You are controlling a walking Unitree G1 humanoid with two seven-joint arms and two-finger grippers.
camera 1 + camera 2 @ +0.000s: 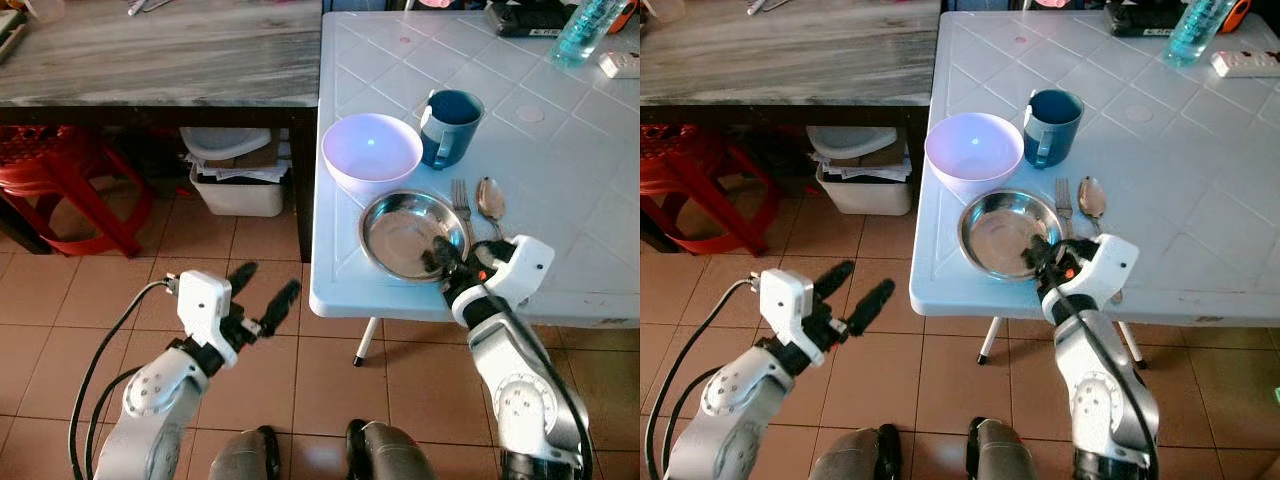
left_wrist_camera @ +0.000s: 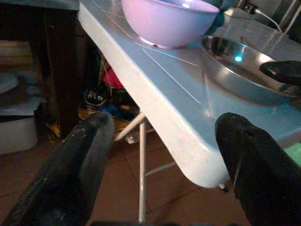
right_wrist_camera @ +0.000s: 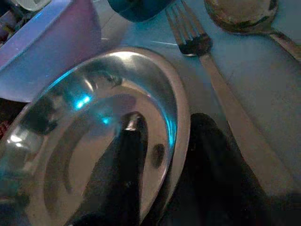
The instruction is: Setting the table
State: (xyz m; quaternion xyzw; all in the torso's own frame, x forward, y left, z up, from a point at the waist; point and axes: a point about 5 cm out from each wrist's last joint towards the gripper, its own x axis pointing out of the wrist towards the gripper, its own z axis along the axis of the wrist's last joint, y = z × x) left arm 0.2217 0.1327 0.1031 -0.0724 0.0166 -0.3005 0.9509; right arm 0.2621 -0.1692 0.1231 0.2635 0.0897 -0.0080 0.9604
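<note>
Nearest to me, my left tool (image 1: 262,297) hangs over the brown tiled floor (image 1: 250,365) in front of the bench corner, its two black fingers (image 2: 75,165) spread wide apart with nothing between them.

My right tool (image 1: 447,258) sits at the near right rim of the round shiny steel plate (image 1: 405,234) — one finger lies inside the dish, the other outside against the rim on the bench top, so the rim runs between them. I cannot tell whether they press on it.

The plate rests close to the front edge of the pale blue plastic bench (image 1: 560,190). Just beside it on its right lie a steel fork (image 1: 461,203) and a steel spoon (image 1: 490,203), side by side, heads pointing away from me. Behind the plate, touching or nearly touching its far rim, stands a lavender round plastic bowl (image 1: 371,151), and just to the right of that a dark blue handled mug (image 1: 449,127).

Farther back on the bench stands a clear blue-tinted bottle (image 1: 583,30). To the left, a grey wood-grain bench (image 1: 160,55) shelters a white bin (image 1: 236,172) — and a red plastic stool (image 1: 65,180) stands beside it.
</note>
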